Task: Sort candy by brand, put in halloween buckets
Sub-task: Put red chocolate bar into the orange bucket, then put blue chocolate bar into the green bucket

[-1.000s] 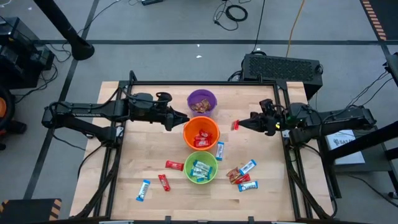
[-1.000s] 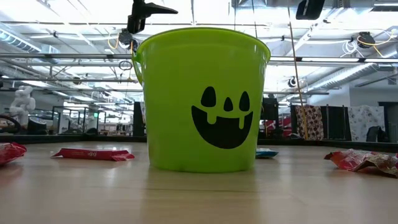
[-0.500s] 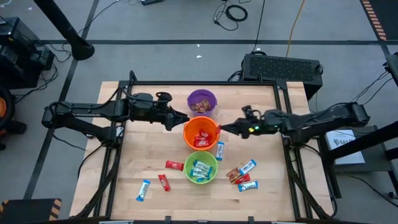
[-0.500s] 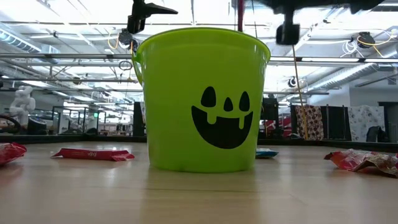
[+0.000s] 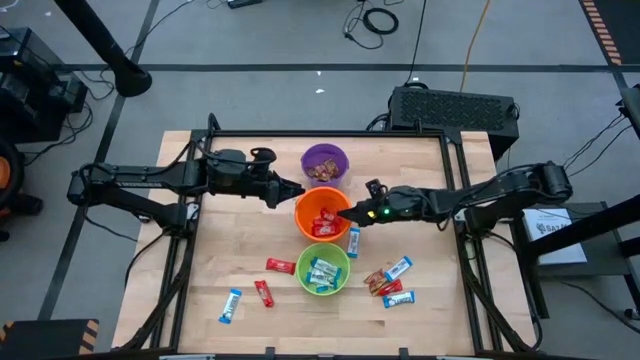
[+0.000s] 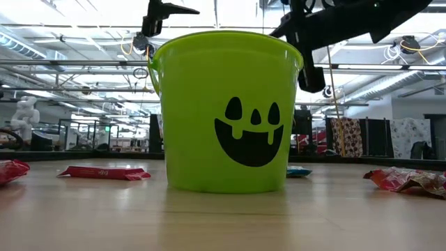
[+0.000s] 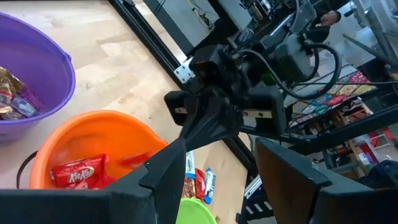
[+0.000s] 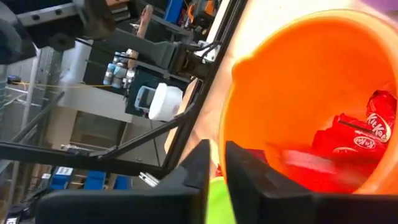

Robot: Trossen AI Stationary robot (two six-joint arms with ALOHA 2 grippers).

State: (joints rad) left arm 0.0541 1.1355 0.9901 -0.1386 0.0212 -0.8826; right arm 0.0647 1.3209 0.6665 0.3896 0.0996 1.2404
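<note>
Right hand moved over orange bucket, fingers barely parted, red candy apparently just released; left hand open, empty.

The low view was filled by a light green bucket bearing a black jack-o'-lantern face, set upright on the wooden table. A red wrapped bar was seen lying flat to its left, and another red wrapper near the right edge. A dark arm was seen reaching in above the bucket's rim from the upper right.
</note>
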